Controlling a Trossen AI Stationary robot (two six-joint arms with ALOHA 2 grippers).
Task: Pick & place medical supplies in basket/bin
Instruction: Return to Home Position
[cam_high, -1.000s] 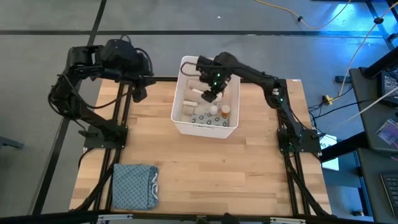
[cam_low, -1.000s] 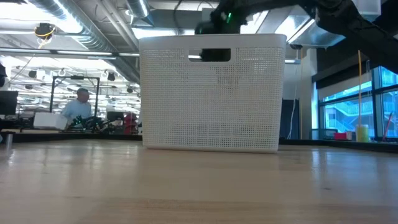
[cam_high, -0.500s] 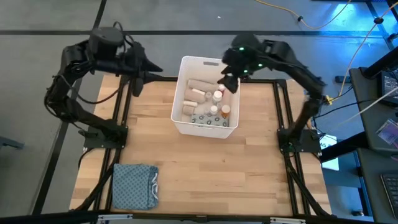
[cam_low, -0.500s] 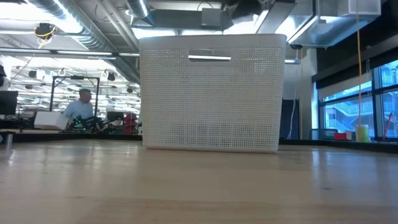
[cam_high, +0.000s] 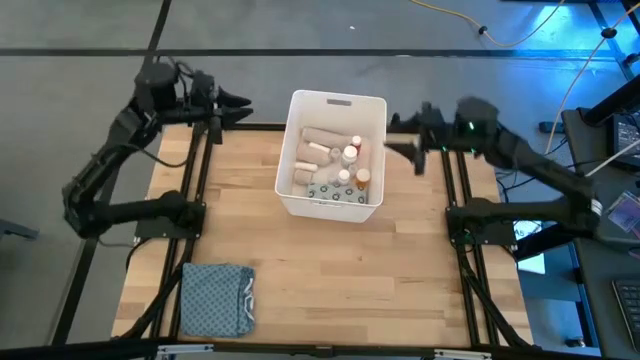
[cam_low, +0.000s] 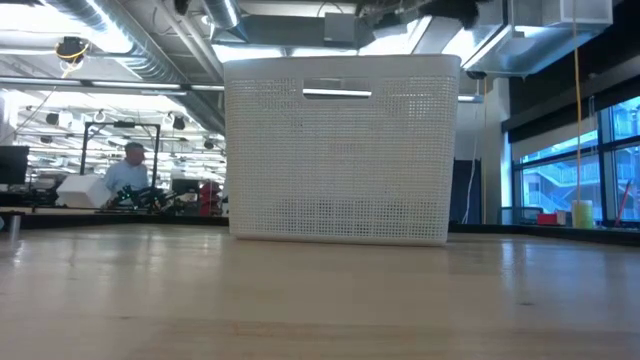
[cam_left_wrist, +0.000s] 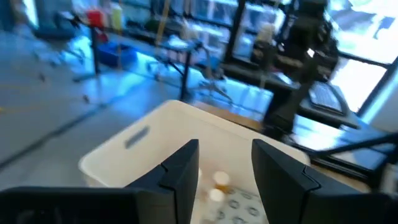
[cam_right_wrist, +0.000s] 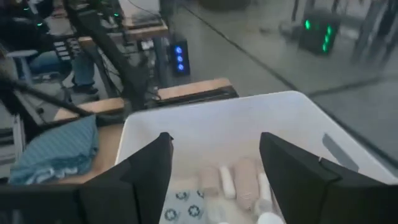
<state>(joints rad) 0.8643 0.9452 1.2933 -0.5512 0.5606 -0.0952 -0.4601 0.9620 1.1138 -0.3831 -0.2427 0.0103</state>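
The white bin (cam_high: 293, 108) stands at the table's far middle; its short side with the slot handle (cam_low: 337, 93) faces the low camera. Inside lie beige bandage rolls (cam_high: 315, 140), white pill bottles (cam_high: 351, 153) and clear vials (cam_high: 330, 190). My left gripper (cam_high: 243, 103) hovers open beyond the bin's left side, pointing toward it. My right gripper (cam_high: 398, 137) hovers open just right of the bin, pointing toward it. Both wrist views look past open, empty fingers into the bin (cam_left_wrist: 124, 155) (cam_right_wrist: 205, 134), where the rolls (cam_right_wrist: 245, 174) show only in the right view.
A folded blue-grey cloth (cam_high: 215, 298) lies at the table's near left corner, also seen as the cloth (cam_right_wrist: 56, 149) in the right wrist view. Bare wood spreads between the bin and the near edge. A person (cam_low: 127, 172) sits far behind the table.
My right gripper has risen out of the bin, passed over its far right corner and drawn back toward the table's right edge, empty. My left gripper has moved toward the far edge and tipped up from pointing down to nearly level. The bin has stayed in place.
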